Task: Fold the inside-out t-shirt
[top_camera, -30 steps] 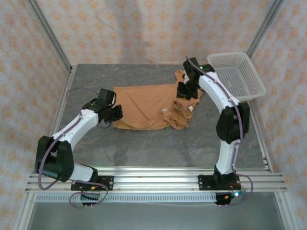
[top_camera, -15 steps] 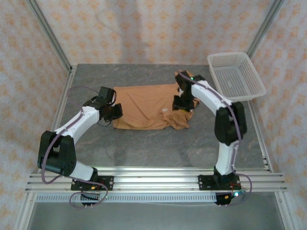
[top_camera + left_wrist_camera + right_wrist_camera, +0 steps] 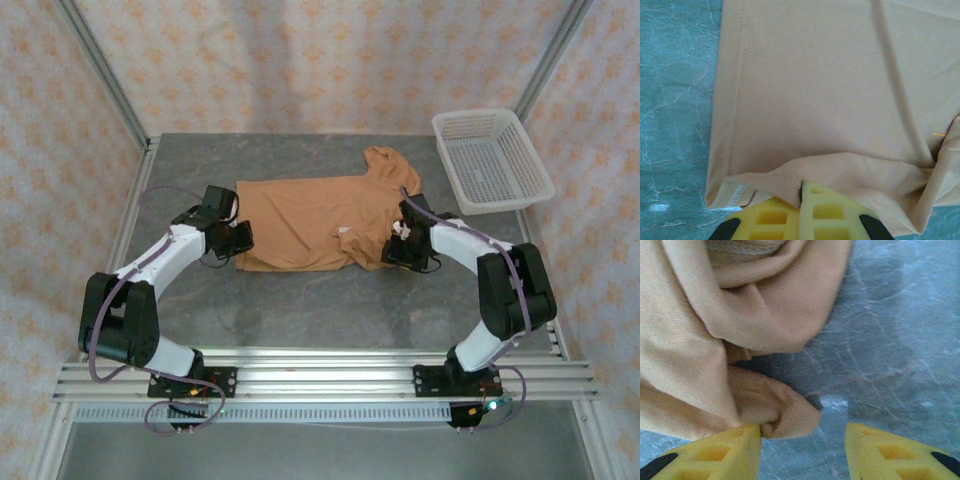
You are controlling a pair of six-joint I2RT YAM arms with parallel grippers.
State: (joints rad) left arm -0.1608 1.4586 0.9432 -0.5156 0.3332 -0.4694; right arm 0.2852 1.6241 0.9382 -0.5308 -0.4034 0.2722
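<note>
The inside-out t-shirt (image 3: 310, 215), orange-tan, lies mostly flat on the grey table (image 3: 300, 310). It is crumpled at its near right end, and a sleeve is spread out at the far right. A small white label (image 3: 345, 233) shows by the crumple. My left gripper (image 3: 238, 238) sits at the shirt's near left corner. In the left wrist view it (image 3: 802, 185) is shut on a raised fold of the hem (image 3: 790, 175). My right gripper (image 3: 400, 246) is low at the crumpled right end. In the right wrist view it (image 3: 802, 432) stands open, and a bunched tip of cloth (image 3: 785, 415) touches its left finger.
A white mesh basket (image 3: 509, 201) stands at the far right corner of the table. Metal frame posts and patterned walls close in the sides and back. Bare grey table lies between the shirt and the arm bases.
My right arm swung from the shirt's far right side to its near right end, and its jaws opened. The far right sleeve now lies spread out. The left gripper stayed put.
</note>
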